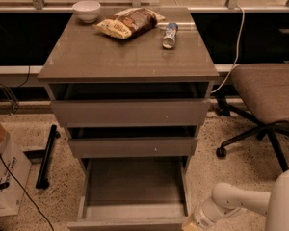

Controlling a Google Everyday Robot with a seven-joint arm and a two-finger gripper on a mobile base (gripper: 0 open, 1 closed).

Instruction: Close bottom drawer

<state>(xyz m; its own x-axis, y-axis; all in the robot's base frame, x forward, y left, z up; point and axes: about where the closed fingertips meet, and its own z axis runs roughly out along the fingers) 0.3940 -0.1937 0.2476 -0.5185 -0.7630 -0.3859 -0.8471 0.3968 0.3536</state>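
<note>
Bottom drawer [135,183], fully extended; your gripper [190,224] at its front right corner, grip state cannot be told: push the front squarely inward, avoiding skew.

The handleless grey-brown bottom drawer [135,184] is hanging wide open, plain panel floor showing. The white arm's gripper [190,223] sits low, right by the drawer's front right corner. A small white bowl [86,9] and a crinkly snack bag [127,22] are up on the cabinet top.
</note>
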